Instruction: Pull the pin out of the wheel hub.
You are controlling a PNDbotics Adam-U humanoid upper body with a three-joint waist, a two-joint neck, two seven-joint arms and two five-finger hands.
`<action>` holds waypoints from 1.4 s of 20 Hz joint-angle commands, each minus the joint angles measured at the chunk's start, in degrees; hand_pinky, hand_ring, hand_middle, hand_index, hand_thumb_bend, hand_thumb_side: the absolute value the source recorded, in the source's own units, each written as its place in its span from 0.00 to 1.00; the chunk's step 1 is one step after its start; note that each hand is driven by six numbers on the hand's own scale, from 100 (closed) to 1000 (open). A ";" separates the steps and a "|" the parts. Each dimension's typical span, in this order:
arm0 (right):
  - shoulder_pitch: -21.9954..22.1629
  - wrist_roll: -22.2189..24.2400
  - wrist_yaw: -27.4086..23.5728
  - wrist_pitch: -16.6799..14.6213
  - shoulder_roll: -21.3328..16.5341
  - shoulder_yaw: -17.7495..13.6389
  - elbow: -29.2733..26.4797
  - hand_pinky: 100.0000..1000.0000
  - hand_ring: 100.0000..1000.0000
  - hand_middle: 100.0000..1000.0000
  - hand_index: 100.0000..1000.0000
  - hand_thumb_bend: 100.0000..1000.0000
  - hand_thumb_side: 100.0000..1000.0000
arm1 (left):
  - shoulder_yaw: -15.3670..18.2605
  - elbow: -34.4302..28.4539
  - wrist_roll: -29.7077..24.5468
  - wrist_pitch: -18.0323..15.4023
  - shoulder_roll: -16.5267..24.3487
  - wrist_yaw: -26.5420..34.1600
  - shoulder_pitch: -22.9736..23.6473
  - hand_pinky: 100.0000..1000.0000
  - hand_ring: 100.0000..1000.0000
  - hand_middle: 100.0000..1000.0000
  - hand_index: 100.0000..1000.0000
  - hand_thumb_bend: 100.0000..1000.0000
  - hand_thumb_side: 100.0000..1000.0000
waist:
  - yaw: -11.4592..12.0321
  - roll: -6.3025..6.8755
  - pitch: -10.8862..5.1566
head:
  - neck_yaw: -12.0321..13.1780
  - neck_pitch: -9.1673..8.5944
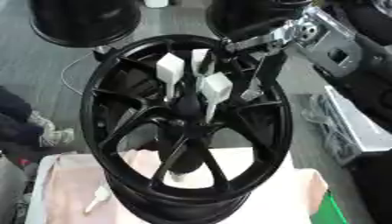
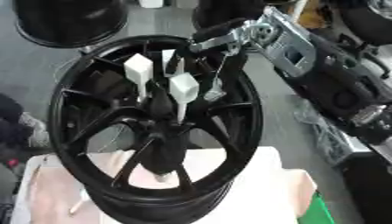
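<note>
A pale cloth covers the bench (image 1: pixel 268 205), where a black wheel hub (image 1: pixel 187 127) lies face up. Three white pins (image 1: pixel 216 87) jut from its centre. The right robot hand (image 2: pixel 222 37) reaches in just above them; whether its fingers grip one, I cannot tell.

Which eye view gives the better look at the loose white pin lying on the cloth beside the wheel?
The left eye view: the loose white pin lies whole on the cloth, left of the wheel. The right eye view shows it smaller, near the lower-left corner.
</note>
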 commanded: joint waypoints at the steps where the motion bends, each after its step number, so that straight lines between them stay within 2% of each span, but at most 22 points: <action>1: -1.29 1.24 0.91 -1.78 -0.55 -0.47 0.88 0.38 0.32 0.80 0.88 0.34 0.25 | -0.07 -0.82 -0.14 -0.22 0.82 0.05 -0.56 0.67 0.42 0.55 0.68 0.06 1.00 | 0.03 0.43 -0.61 | -0.11 0.34; 9: -1.37 1.24 2.17 -2.59 0.32 -0.77 2.69 0.36 0.29 0.74 0.83 0.31 0.22 | -0.08 -0.83 -0.15 -0.30 0.76 0.09 -0.57 0.67 0.42 0.55 0.68 0.06 1.00 | 0.04 0.55 -0.56 | -0.19 0.35; 21: -1.86 1.24 0.44 -1.79 0.29 -2.89 2.13 0.30 0.24 0.45 0.57 0.20 0.22 | -0.06 -0.81 -0.14 -0.27 0.80 0.17 -0.67 0.67 0.42 0.55 0.68 0.06 1.00 | 0.01 0.48 -0.63 | -0.12 0.35; 28: -1.91 1.24 0.05 -1.29 0.26 -3.03 1.88 0.30 0.24 0.45 0.57 0.20 0.22 | -0.07 -0.81 -0.20 -0.25 0.80 0.18 -0.69 0.67 0.42 0.55 0.68 0.06 1.00 | 0.02 0.47 -0.64 | -0.14 0.35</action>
